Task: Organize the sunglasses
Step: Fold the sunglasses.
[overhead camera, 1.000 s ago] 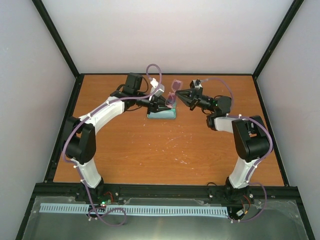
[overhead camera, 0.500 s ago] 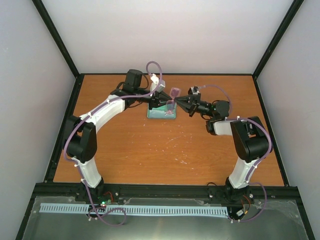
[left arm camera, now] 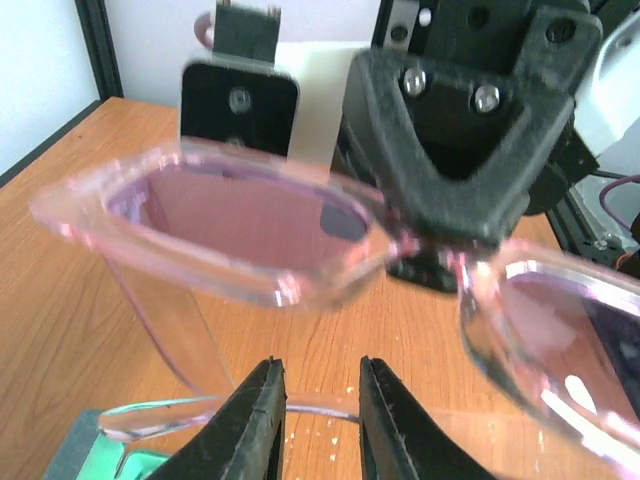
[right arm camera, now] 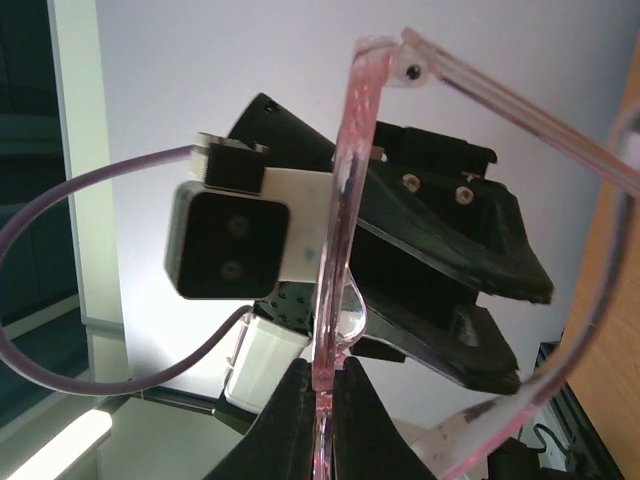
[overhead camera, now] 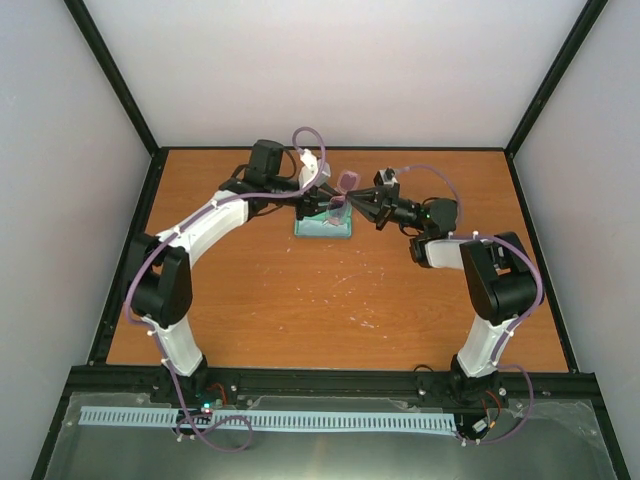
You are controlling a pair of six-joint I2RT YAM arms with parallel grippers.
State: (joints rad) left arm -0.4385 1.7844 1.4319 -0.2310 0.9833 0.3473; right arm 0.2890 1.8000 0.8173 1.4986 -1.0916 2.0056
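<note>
Sunglasses [left arm camera: 240, 215]: pink see-through frame, 2 tinted lenses. They are up off the table [overhead camera: 300, 300], in the air over its far middle, between the 2 grippers. In the top view they sit just above the far edge of the case.

Table: orange-brown wood top with pale scuffs near the middle.

Left arm [overhead camera: 215, 220]: white and black. It runs from the near left out to the far middle, with the wrist pointing right.

Right arm [overhead camera: 495, 275]: same build, coming from the near right, with the wrist pointing left. The 2 wrists nearly meet nose to nose.

Case [overhead camera: 322, 229]: teal top, grey edge, lying flat on the table under the 2 gripper tips. The left wrist view catches 1 corner of it at the bottom left.

Right gripper [right arm camera: 325, 372]: clamped on the sunglasses at the bridge, between the 2 lenses. Its fingers press both faces of the frame, with no gap showing. The frame stands edge-on to this camera.

Left gripper [left arm camera: 320, 365]: narrow. Its 2 fingers stand a little apart, below the front of the frame. 1 slim side arm of the sunglasses crosses the gap between them. I cannot tell whether either finger touches it.

Side arms: both are swung out from the frame. 1 drops from the outer end of the left-hand lens in the left wrist view. The hinge of 1 shows at the top of the right wrist view.
</note>
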